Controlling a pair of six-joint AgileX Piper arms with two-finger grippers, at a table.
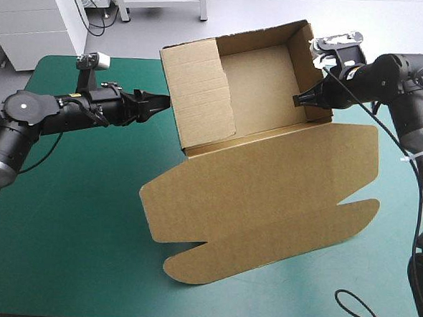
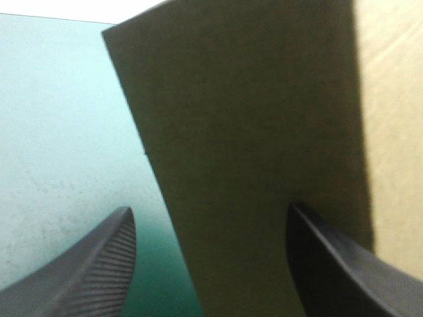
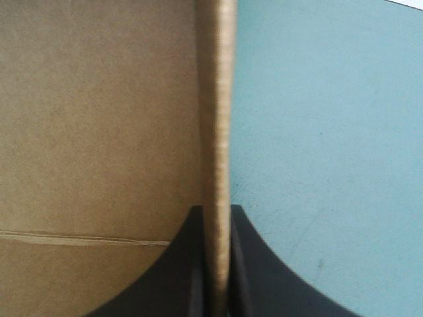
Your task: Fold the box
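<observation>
Right gripper (image 3: 215,214), with its two broad black curved-fin fingers (image 3: 173,281), is clamped on the raised right-hand wall of the brown cut-board box (image 1: 267,180). In the right wrist view the fingers are all but together, with only the thin edge of the board standing upright between them. The wall's inner face lies to one side of that edge and the teal-green table cover (image 3: 330,132) to the other.

At the opposite wall of the box, the left gripper (image 2: 208,210) is wide apart, both ribbed black fingers (image 2: 92,271) on the outer side of the board. The wall of the box (image 2: 251,132) runs up beside them. Whether either finger touches it cannot be told.

From the high view the box is an open tray with its walls up, turned askew to the table's edges. Its tray part sits toward the far edge, and an inner panel lies against the left wall. The lid spreads flat from the tray's near side toward the near edge of the table, ending in rounded tabs at its outer corners.

Around the box the teal-green cover (image 1: 63,228) lies bare, the left gripper (image 1: 161,100) just beside the box's left wall and the right gripper (image 1: 301,101) at its right wall.
</observation>
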